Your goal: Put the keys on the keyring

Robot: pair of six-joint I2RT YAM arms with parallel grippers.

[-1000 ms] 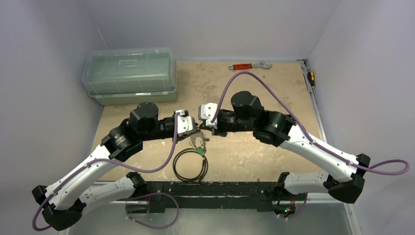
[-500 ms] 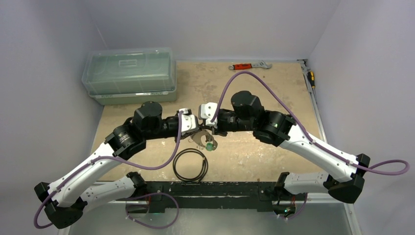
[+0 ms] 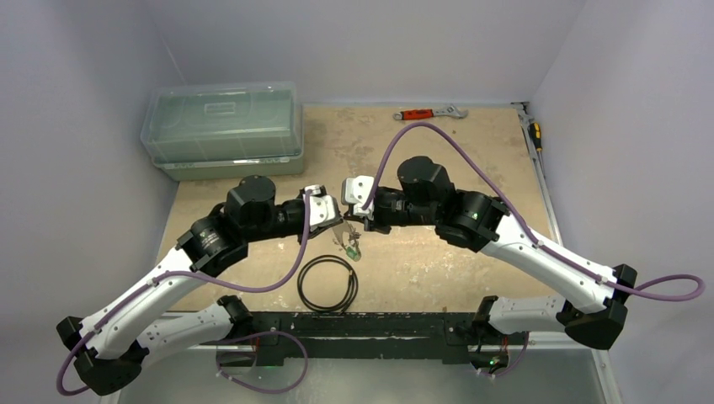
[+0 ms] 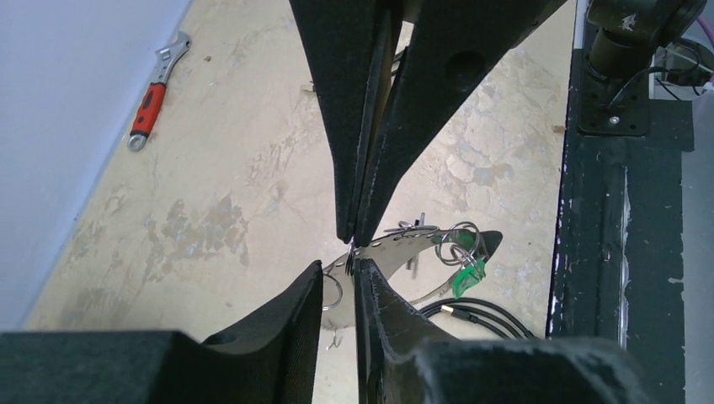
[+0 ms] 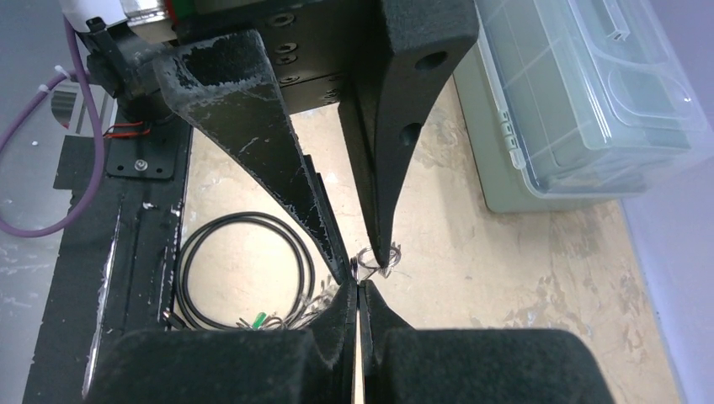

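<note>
Both grippers meet tip to tip above the middle of the table. My right gripper (image 3: 360, 220) (image 5: 358, 290) is shut on the edge of the keyring (image 4: 421, 240), a thin silvery loop hanging between the two. The keys (image 3: 349, 246) dangle from it on small rings, with a green piece (image 4: 467, 273) (image 5: 257, 321) among them. My left gripper (image 3: 339, 222) (image 4: 339, 273) stands narrowly open just under the right fingertips (image 4: 354, 227). A small ring (image 4: 337, 290) sits in its gap, and I cannot see whether the pads press it.
A black cable coil (image 3: 301, 284) (image 5: 244, 219) lies on the table just below the hanging keys. A clear lidded plastic box (image 3: 223, 126) stands at the back left. A red-handled wrench (image 3: 429, 112) lies at the back edge, a screwdriver (image 3: 535, 135) by the right wall.
The hanging keys swung right, then back left under the grippers. My left gripper shifted slightly toward the right one, and its jaws narrowed and widened a little. The right gripper stayed shut.
</note>
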